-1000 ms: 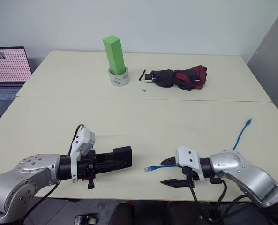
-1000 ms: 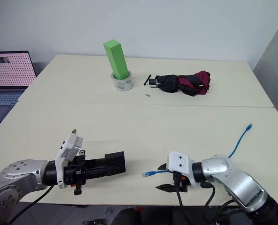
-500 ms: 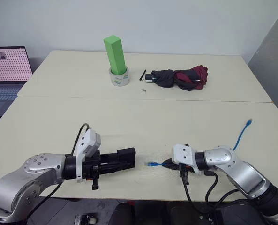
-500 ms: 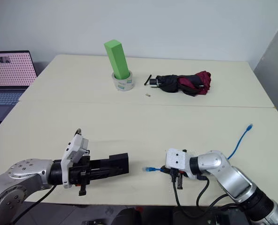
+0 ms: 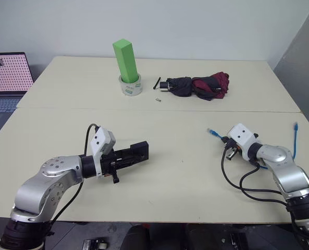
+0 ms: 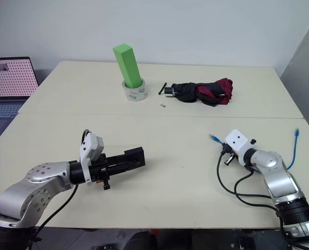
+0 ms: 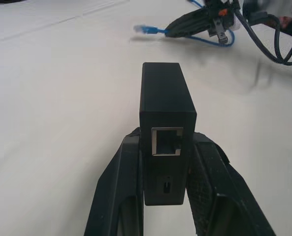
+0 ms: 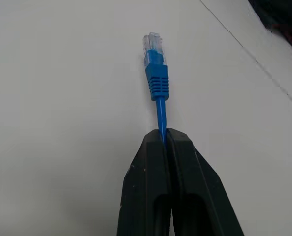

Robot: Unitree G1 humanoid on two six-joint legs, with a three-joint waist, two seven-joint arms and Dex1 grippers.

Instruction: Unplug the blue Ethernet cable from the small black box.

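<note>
step: unplug looks done; plug is out of the box, port shows empty in the left wrist view
left hand [image 7: 165, 196]: both fingers clamped on the sides of the small black box [image 5: 133, 154], held low over the bench [image 5: 170, 177] on the robot's left
right hand [image 8: 165, 142]: fingers pinched shut on the blue Ethernet cable [image 8: 160, 112], just behind the plug [image 8: 154, 54]
cable: plug end pokes out past the right hand, well apart from the box; rest trails toward the right bench edge, far plug [image 5: 296, 126] near that edge
next: judged, set cable and box down on the bench and let go; keep the two apart
other: green block [image 5: 125, 61], umbrella [image 5: 198, 87] at back, not involved
</note>
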